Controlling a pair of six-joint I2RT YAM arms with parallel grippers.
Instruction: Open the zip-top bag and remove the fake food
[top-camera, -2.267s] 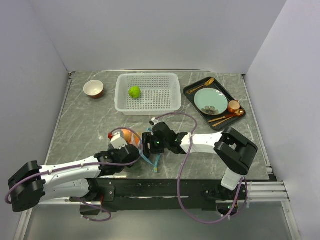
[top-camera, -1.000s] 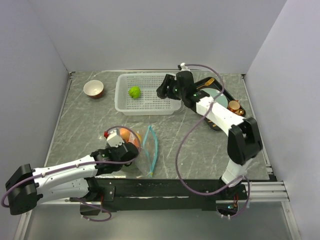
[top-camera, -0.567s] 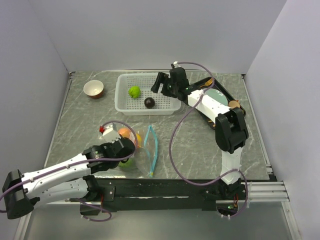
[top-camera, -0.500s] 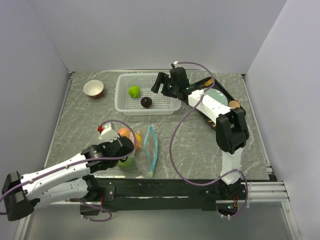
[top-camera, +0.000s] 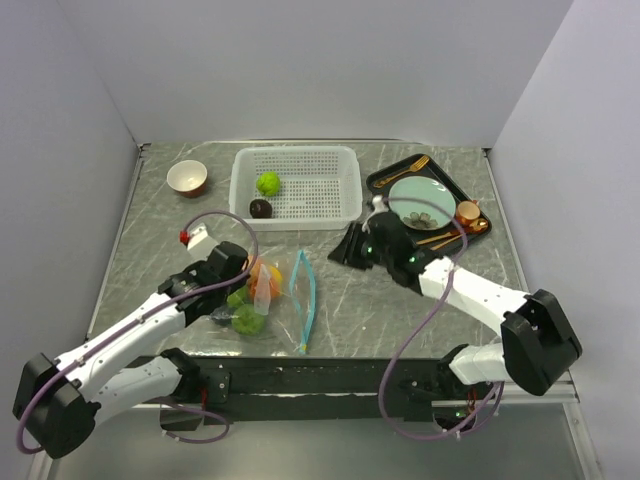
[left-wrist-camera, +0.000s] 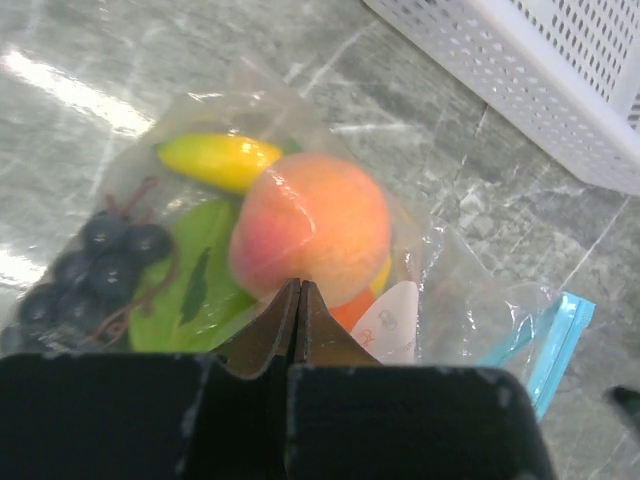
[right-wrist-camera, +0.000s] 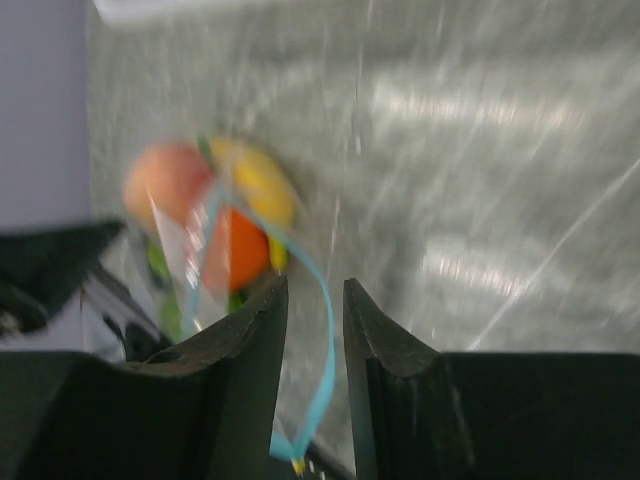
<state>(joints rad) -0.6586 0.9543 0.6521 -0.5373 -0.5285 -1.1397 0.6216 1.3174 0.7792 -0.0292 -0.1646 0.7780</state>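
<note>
The zip-top bag (top-camera: 285, 300) lies on the table near the front, its teal zip strip (top-camera: 303, 298) on its right side. It holds fake food: a peach (left-wrist-camera: 310, 230), a yellow banana (left-wrist-camera: 215, 160), purple grapes (left-wrist-camera: 110, 255), a green piece (top-camera: 248, 320) and an orange (right-wrist-camera: 235, 250). My left gripper (top-camera: 245, 278) is at the bag's left side. In the left wrist view this gripper (left-wrist-camera: 297, 285) is shut and empty above the bag, in front of the peach. My right gripper (top-camera: 350, 245) hovers right of the bag. In the right wrist view it (right-wrist-camera: 315, 290) is open and empty, with the zip strip (right-wrist-camera: 325, 340) beyond it.
A white perforated basket (top-camera: 340, 200) at the back holds a green fruit (top-camera: 268, 183) and a dark brownish piece (top-camera: 260, 208). A black tray (top-camera: 385, 180) with a pale-green plate (top-camera: 420, 203), a cup and cutlery stands at the back right. A small bowl (top-camera: 187, 177) is at the back left.
My right arm left the basket and swung back down towards the bag. The dark piece rolled left in the basket. My left gripper shifted farther back along the bag's left side.
</note>
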